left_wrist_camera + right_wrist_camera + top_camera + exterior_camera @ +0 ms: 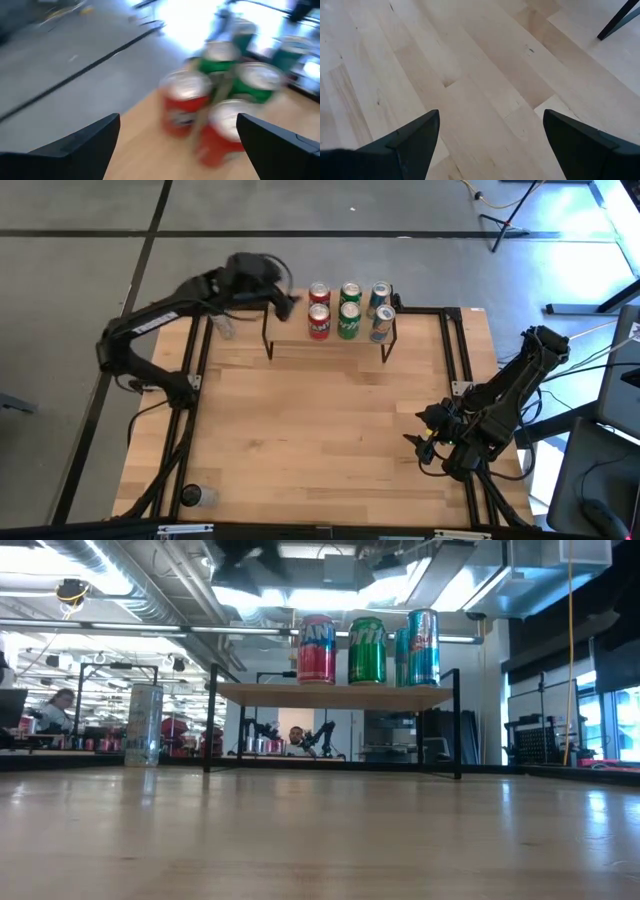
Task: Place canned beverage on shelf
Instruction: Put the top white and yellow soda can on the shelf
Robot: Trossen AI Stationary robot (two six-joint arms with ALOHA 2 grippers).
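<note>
Fingers of the left gripper (290,305) apart beside the shelf's (300,350) left edge, six cans (349,310) crowding its right.

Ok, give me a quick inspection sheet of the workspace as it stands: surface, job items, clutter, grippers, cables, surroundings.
Surface: wood table, bare in the middle.
Job's things: shelf at the far edge; six cans on it in two rows: two red cans, two green cans, two blue cans; silver-white can left of the shelf.
Clutter: clear cup at the near left corner.
Grippers: left gripper open, empty, beside the red cans; right gripper open, empty, at the table's right edge.
Cables: yellow cable hanging at right in the low view.
Surroundings: people at desks behind the table.
</note>
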